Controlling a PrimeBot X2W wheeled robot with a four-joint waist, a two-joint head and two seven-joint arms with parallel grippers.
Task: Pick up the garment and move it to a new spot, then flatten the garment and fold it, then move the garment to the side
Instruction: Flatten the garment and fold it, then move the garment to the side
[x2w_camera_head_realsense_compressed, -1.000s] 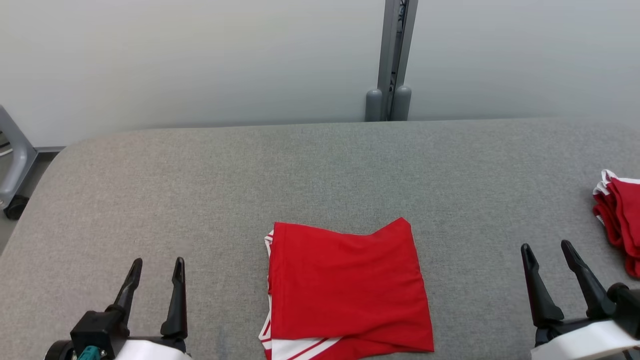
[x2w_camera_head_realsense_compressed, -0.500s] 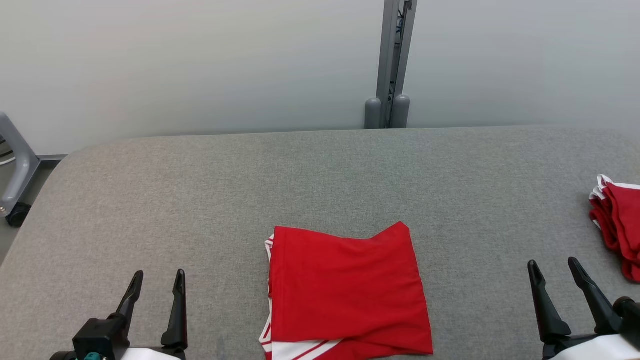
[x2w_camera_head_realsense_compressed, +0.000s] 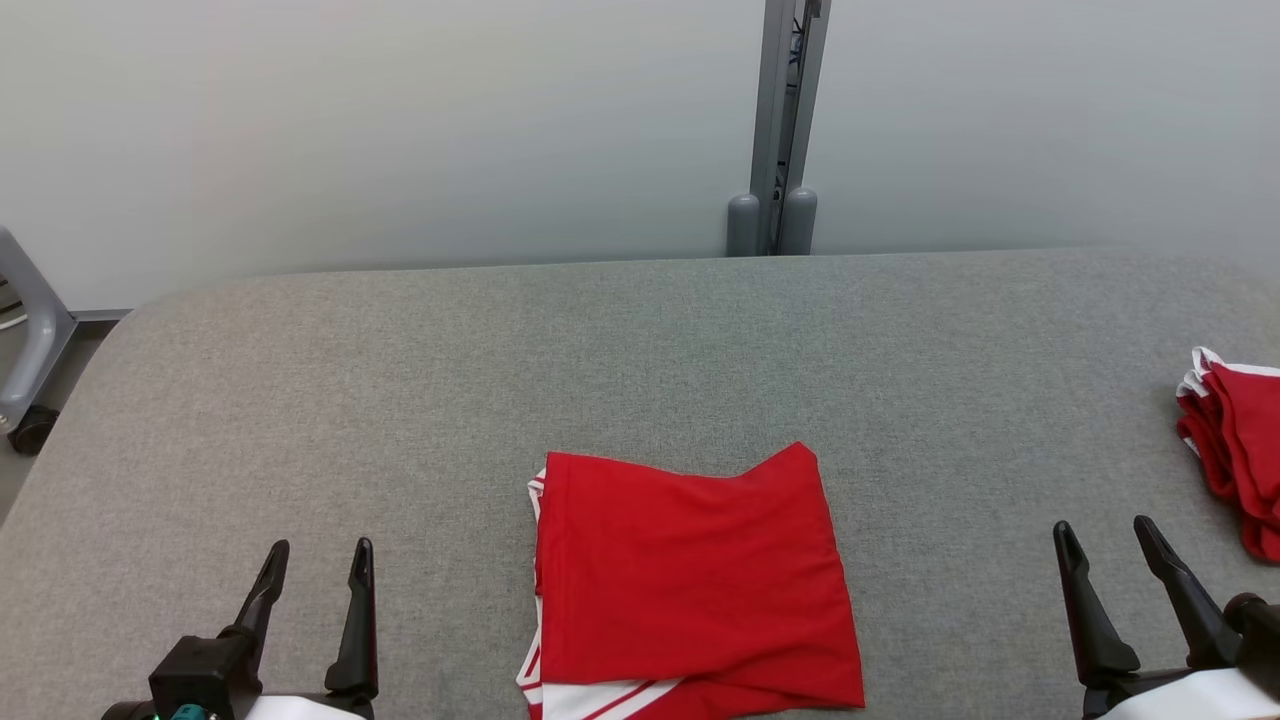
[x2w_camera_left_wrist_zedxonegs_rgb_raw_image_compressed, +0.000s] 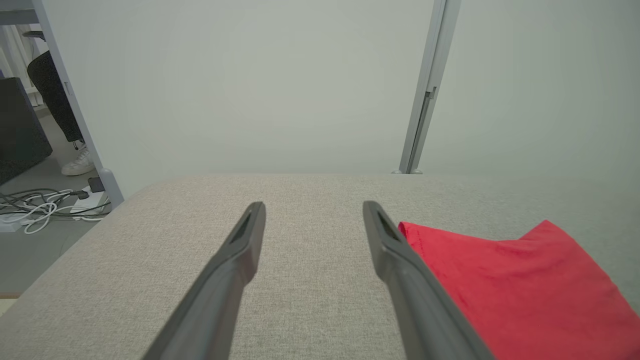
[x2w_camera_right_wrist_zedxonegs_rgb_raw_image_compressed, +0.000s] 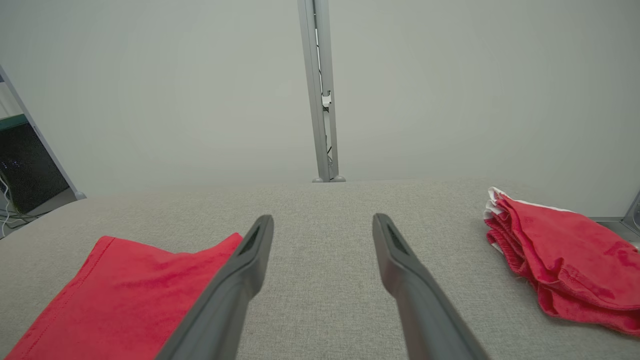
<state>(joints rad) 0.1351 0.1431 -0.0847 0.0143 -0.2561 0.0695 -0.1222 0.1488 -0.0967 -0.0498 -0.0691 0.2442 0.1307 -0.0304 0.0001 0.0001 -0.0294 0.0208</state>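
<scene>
A red garment (x2w_camera_head_realsense_compressed: 690, 585) with white stripes at its lower edge lies folded into a rough square at the near middle of the grey table (x2w_camera_head_realsense_compressed: 400, 400). It shows at the lower right of the left wrist view (x2w_camera_left_wrist_zedxonegs_rgb_raw_image_compressed: 525, 285) and at the lower left of the right wrist view (x2w_camera_right_wrist_zedxonegs_rgb_raw_image_compressed: 120, 295). My left gripper (x2w_camera_head_realsense_compressed: 316, 555) hovers open over bare table to the garment's left, holding nothing. My right gripper (x2w_camera_head_realsense_compressed: 1100, 535) hovers open to the garment's right, also holding nothing. Both grippers (x2w_camera_left_wrist_zedxonegs_rgb_raw_image_compressed: 311, 207) (x2w_camera_right_wrist_zedxonegs_rgb_raw_image_compressed: 322, 222) are apart from the cloth.
A second pile of red cloth with white trim (x2w_camera_head_realsense_compressed: 1235, 440) (x2w_camera_right_wrist_zedxonegs_rgb_raw_image_compressed: 560, 260) sits at the table's right edge. A grey post (x2w_camera_head_realsense_compressed: 780, 120) stands behind the table against a pale wall. A wheeled grey frame (x2w_camera_head_realsense_compressed: 30, 340) and floor cables (x2w_camera_left_wrist_zedxonegs_rgb_raw_image_compressed: 35, 207) lie off the left end.
The head camera has tipped slightly, so the table's far edge and both grippers sit a little lower in view. The garment and both open grippers keep their places on the table.
</scene>
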